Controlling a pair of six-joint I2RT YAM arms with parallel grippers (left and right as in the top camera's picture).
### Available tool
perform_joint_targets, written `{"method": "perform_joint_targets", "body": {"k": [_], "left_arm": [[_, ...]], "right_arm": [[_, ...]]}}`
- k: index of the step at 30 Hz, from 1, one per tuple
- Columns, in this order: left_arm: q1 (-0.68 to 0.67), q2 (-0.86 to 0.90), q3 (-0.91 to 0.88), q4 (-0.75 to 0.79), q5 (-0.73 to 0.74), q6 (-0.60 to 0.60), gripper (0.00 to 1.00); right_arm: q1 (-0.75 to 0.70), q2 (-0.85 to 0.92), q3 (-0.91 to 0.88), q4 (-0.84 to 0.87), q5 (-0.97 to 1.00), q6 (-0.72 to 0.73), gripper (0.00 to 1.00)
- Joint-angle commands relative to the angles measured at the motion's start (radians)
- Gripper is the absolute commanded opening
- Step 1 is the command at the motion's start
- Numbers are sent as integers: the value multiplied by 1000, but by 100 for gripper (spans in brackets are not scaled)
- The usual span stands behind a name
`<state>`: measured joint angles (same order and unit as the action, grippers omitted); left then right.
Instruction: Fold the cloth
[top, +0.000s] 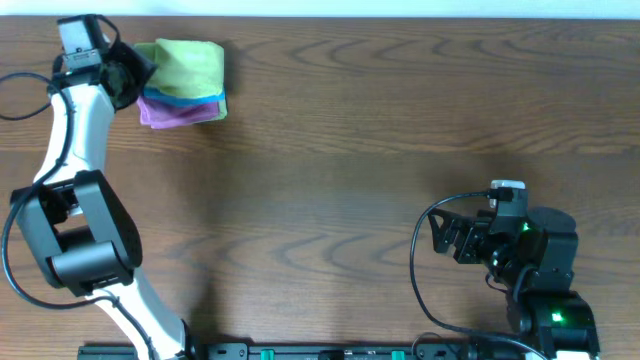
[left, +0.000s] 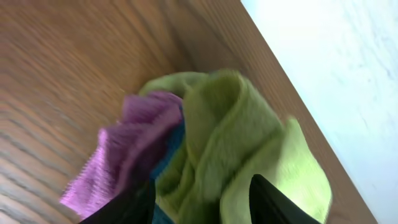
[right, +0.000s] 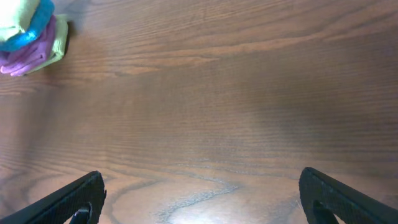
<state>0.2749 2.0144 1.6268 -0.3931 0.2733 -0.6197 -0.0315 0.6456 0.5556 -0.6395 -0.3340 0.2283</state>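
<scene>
Plain lime-green cloth (top: 190, 58); bright blue cloth (top: 190, 99); purple cloth (top: 170, 113). Brown tabletop (top: 380, 130), wavy darker grain. White left arm (top: 72, 125), black joints. Black right claw (right: 200, 180).

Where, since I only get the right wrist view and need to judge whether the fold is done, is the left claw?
Observer: Overhead, the left claw is at the table's far left corner, right beside the cloth's left edge.
Operator: How does the green one look up close?
Observer: In the left wrist view it is bunched into loose humps, not flat, over the blue cloth and purple cloth.
Operator: Is the claw gripping it?
Observer: Its fingers stand apart with green fabric between them; whether they pinch it I cannot tell.
</scene>
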Motion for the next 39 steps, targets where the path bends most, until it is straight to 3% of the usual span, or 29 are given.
{"method": "perform_joint_targets", "body": {"k": [1,5,14,20,24,26,39], "left_arm": [[31,-3,24,-7,-11,15,54],[46,-24,24,-15,-10,23,59],[46,-81,25,-17,92,22,59],[45,-138,25,-14,95,21,41],[39,-144,25,-10,122,-11,14],[26,-143,25,-7,124,-24,7],[-108,-20,25,179,48,-104,5]], "right_arm": [[-10,-4,-2,-1,-7,14,99],[-10,-4,-2,-1,-7,14,99],[-10,-4,-3,-1,-7,14,99],[-10,-4,-2,-1,-7,14,99],[-10,-4,-2,-1,-7,14,99],[-10,-4,-2,-1,-7,14,99],[-10,-4,-2,-1,-7,14,99]]}}
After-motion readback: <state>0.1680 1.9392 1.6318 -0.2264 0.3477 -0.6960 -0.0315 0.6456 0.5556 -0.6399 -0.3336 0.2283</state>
